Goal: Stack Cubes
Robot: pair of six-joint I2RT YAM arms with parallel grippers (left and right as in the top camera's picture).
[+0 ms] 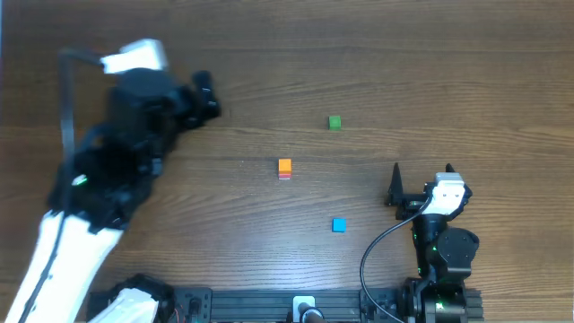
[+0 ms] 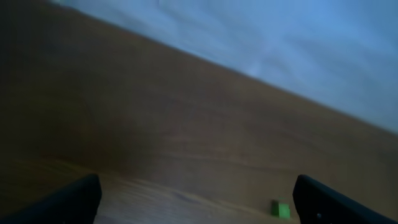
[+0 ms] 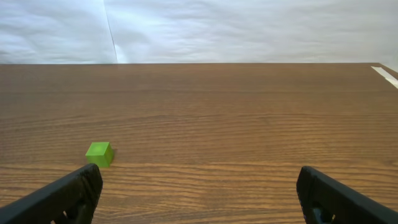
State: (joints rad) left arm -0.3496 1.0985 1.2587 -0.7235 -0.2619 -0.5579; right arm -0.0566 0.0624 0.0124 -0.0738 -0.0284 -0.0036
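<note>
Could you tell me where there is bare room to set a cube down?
Bare table lies beyond the green cube and right of the right end effector. Crowded: the middle, among the green cube, orange-topped stack and blue cube.

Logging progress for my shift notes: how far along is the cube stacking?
Done: the orange cube appears to sit on a pinkish cube, of which just an edge shows. In hand: nothing; the left tool and right tool are both open and empty. Left: the green cube and blue cube lie alone on the table.
</note>
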